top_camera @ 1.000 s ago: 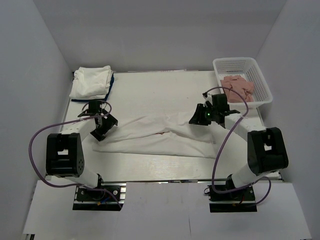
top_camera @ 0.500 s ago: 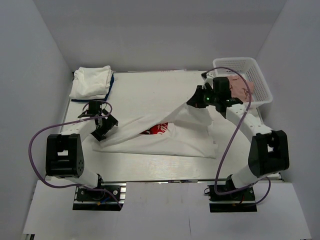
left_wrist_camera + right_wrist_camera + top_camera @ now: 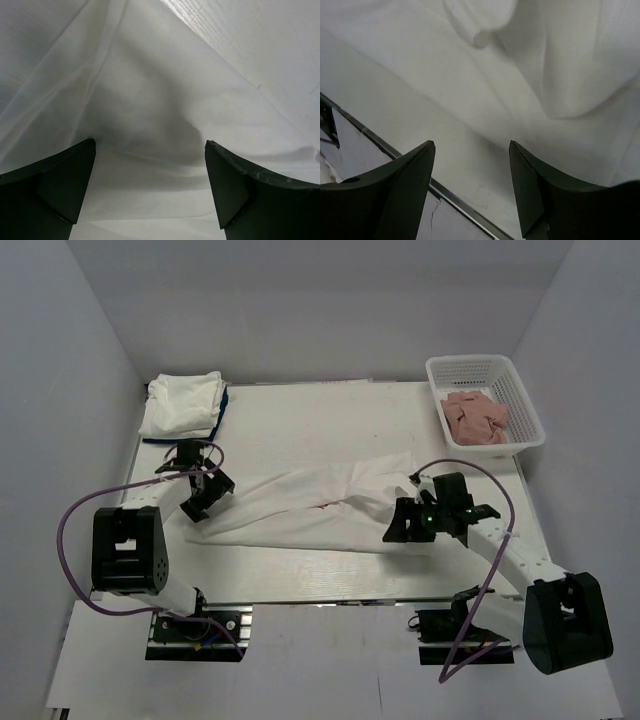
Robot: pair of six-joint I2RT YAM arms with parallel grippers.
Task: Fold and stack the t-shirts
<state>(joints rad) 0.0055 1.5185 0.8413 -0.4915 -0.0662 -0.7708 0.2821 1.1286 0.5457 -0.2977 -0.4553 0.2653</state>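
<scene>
On the white table the loose t-shirt lay crumpled across the middle, its print buried but for a faint red speck; the folded t-shirts sat at the far-left corner. The left gripper hung low over the shirt's left end, fingers spread wide and empty. The right gripper hovered at the near-right hem, fingers parted on nothing.

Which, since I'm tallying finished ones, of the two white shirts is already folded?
The corner shirt, at the far left of the table: it is a compact folded bundle. The middle shirt lies stretched out and rumpled.
</scene>
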